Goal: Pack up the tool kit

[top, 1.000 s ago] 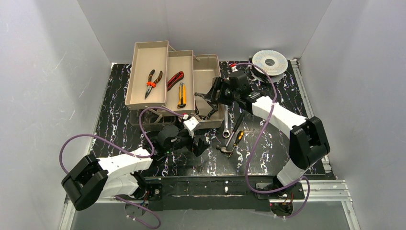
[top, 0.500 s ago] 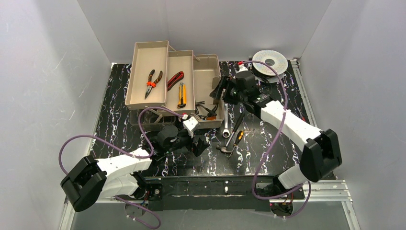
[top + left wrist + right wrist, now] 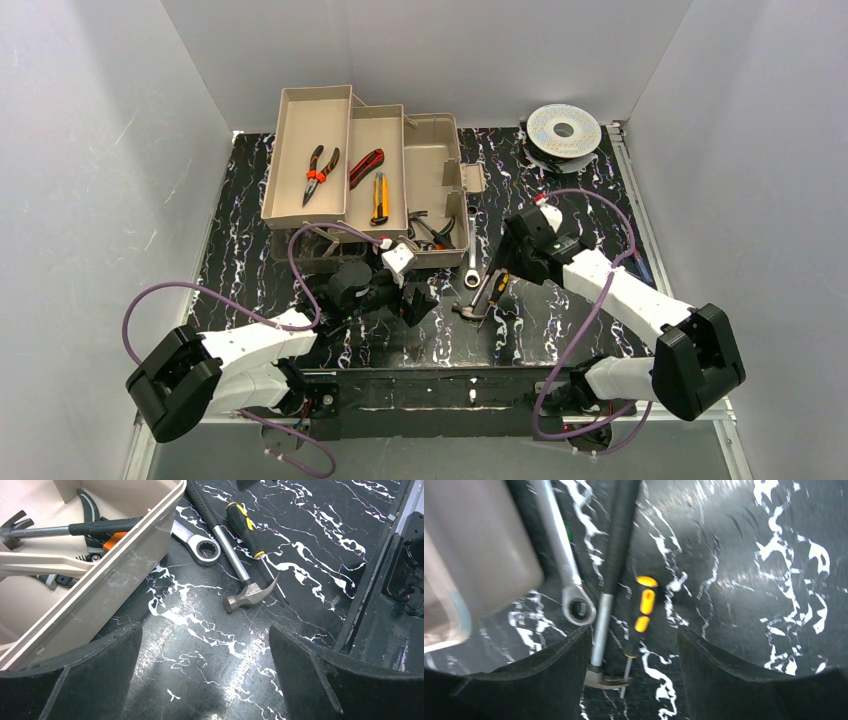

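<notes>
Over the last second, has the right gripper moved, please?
Yes: the right gripper drew back from the toolbox toward the near edge, above the screwdriver.

Left arm and right arm: white shells, black joints, purple cables.

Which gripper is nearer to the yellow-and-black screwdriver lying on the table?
Right. The right gripper hovers open directly over the screwdriver, with the handle still below its fingers. The left gripper sits farther off to the screwdriver's left, beyond the hammer head.
</notes>
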### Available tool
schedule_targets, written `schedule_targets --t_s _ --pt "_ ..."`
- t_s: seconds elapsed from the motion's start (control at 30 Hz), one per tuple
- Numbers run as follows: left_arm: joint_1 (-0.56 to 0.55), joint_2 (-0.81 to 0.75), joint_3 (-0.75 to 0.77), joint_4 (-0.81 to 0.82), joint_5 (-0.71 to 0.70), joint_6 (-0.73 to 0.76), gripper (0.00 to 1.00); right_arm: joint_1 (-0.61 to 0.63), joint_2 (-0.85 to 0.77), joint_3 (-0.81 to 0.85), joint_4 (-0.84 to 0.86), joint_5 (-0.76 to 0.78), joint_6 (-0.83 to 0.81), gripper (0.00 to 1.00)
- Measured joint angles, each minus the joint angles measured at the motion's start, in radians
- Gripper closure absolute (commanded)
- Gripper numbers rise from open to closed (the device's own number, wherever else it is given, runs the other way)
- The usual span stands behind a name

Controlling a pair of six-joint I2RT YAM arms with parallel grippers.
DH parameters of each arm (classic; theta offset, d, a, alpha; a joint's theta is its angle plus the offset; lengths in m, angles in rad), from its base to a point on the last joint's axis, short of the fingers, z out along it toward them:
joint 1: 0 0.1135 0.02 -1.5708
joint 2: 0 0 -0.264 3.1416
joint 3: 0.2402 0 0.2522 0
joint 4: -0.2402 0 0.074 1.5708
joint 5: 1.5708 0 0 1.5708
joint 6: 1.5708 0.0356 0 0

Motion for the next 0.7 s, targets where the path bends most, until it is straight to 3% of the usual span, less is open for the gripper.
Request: schedule_targets --t_s 0.13,0.5,0.53,0.63,0.7 --pt "0.000 0.003 0.000 0.000 0.002 -0.004 0.02 0.000 0.019 -0.067 -0.017 -0.005 0.036 0.34" --pt "0.000 0.008 0.000 0.001 0.004 -0.005 0.02 0.006 0.219 -0.063 0.010 -0.058 0.048 0.40" --pt "0.000 0.009 0.000 0.000 0.004 -0.004 0.02 0.009 0.229 -0.061 0.011 -0.058 0.047 0.45" --pt "0.000 0.009 0.000 0.000 0.004 -0.004 0.02 0.011 0.251 -0.043 0.020 -0.062 0.047 0.98" --pt "0.000 0.009 0.000 0.000 0.003 -0.004 0.02 0.011 0.268 -0.025 0.021 -0.064 0.039 0.99"
